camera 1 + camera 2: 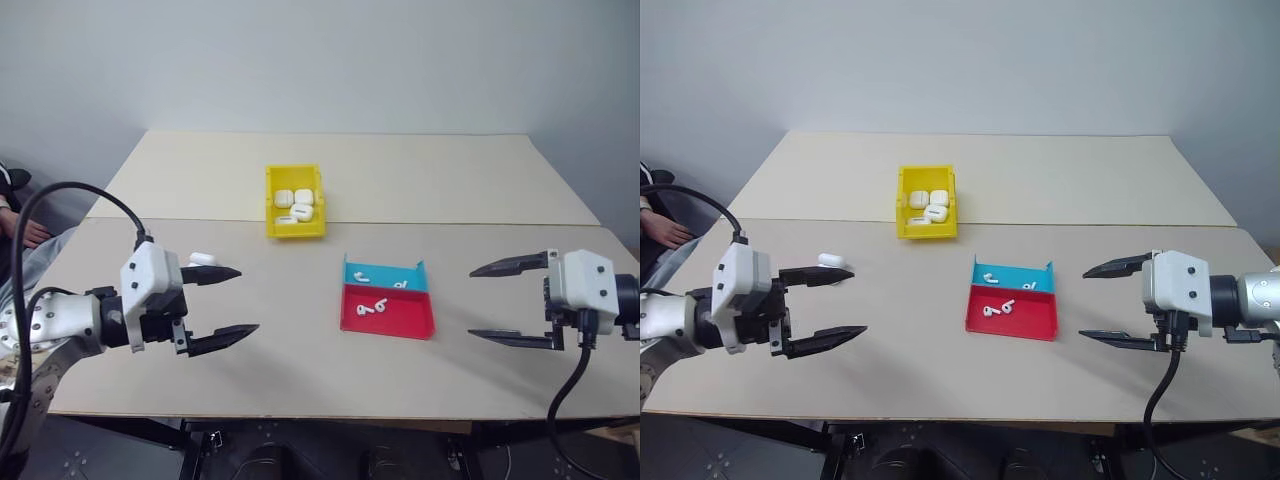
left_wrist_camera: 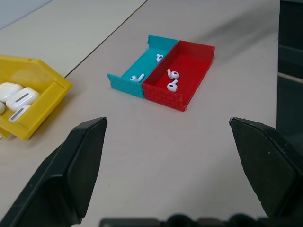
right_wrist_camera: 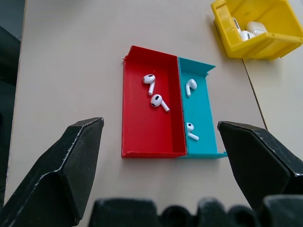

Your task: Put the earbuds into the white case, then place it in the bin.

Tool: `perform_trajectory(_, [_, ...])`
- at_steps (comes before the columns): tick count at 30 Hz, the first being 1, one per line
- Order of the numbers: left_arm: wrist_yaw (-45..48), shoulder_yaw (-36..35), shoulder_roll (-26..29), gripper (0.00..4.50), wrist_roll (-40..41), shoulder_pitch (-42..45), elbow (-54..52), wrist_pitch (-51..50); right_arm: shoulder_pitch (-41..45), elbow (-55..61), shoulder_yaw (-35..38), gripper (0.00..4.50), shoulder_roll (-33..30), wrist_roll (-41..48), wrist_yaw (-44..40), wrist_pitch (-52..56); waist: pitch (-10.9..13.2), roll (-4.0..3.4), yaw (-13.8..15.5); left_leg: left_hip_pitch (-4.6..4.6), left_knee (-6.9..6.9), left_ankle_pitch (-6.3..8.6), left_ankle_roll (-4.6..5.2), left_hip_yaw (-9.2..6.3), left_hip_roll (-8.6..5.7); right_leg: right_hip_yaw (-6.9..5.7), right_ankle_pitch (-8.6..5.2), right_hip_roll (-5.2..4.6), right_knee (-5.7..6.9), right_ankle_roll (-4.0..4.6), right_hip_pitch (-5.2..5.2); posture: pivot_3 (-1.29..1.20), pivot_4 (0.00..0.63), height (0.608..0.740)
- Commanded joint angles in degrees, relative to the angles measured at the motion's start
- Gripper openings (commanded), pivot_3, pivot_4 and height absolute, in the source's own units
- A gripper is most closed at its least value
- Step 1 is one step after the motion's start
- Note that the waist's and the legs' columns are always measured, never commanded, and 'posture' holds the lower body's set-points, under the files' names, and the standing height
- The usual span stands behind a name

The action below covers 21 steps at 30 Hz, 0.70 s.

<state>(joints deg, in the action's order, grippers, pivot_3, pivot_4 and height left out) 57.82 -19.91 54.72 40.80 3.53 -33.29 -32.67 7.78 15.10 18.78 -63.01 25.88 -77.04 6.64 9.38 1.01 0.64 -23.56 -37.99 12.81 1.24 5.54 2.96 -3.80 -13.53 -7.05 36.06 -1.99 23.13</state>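
1. While both arms are hovering over the worktop [image 1: 300, 330], the left gripper [image 1: 222, 303] and right gripper [image 1: 510, 302] are holding their jaws spread, empty
2. The earbuds [image 3: 156, 92] are lying in the red-and-blue tray [image 3: 142, 142] between the jaws' tips; a white case [image 1: 832, 261] is sitting beside the left jaws, with more in the bin [image 1: 272, 205] beyond

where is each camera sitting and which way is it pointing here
Left and right eye views: head camera, looking forward and down over the table; open left gripper and open right gripper show.
Left wrist view: along its own fingers toward the red-and-blue tray and yellow bin.
Right wrist view: along its own fingers, down onto the tray.
Shared: tray, earbuds and bin.
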Motion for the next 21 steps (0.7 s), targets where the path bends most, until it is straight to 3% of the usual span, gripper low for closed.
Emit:
perform_trajectory(1, [-0.4, -2.6, 0.4, 4.5, 3.1, 1.3, -0.6, -0.8, 0.6, 0.1, 0.8, 4.47, -0.3, -0.1, 0.4, -1.0, 0.0, 0.0, 0.0, 0.0, 0.0, 0.0, 0.0, 0.01, 0.0, 0.0, 0.0, 0.0, 0.0, 0.0, 0.0, 0.0, 0.15, 0.74])
perform_trajectory(11, [-12.3, -2.0, 0.3, 4.5, -1.3, 1.1, -6.2, -3.3, 1.5, -0.8, -0.2, 4.47, -0.2, -0.6, 0.7, -0.9, 0.0, 0.0, 0.0, 0.01, 0.0, 0.0, 0.0, -0.06, 0.0, 0.01, 0.0, 0.0, 0.01, 0.0, -0.01, 0.0, 0.15, 0.74])
perform_trajectory(15, [-25.4, 0.8, 0.2, 4.5, -6.3, 3.7, -9.1, -12.1, 2.3, -1.1, -1.2, 4.47, -0.1, -1.5, 1.8, -0.5, 0.0, 0.01, 0.0, 0.05, 0.0, 0.0, 0.0, -0.09, -0.01, 0.02, 0.0, 0.0, 0.01, 0.0, -0.04, 0.0, 0.15, 0.74])
perform_trajectory(17, [-29.6, 1.3, 1.2, 4.5, -3.9, 7.5, -10.0, -20.5, 2.2, -0.9, -0.9, 4.47, -0.3, -1.0, 1.8, 0.0, 0.0, 0.02, 0.1, 0.05, 0.0, 0.0, 0.0, -0.14, -0.01, 0.03, 0.0, 0.0, 0.02, 0.0, -0.05, 0.0, 0.15, 0.74])
perform_trajectory(21, [-44.5, 3.4, -8.9, 4.5, -2.8, 29.0, -6.9, -54.1, 1.2, -0.1, -1.1, 4.47, -0.3, -1.2, 2.2, 0.4, 0.0, 0.07, 0.8, 0.05, -0.1, -0.01, 0.0, -0.4, -0.09, -0.07, 0.02, 0.0, 0.02, -0.06, -0.19, 0.0, 0.15, 0.74])
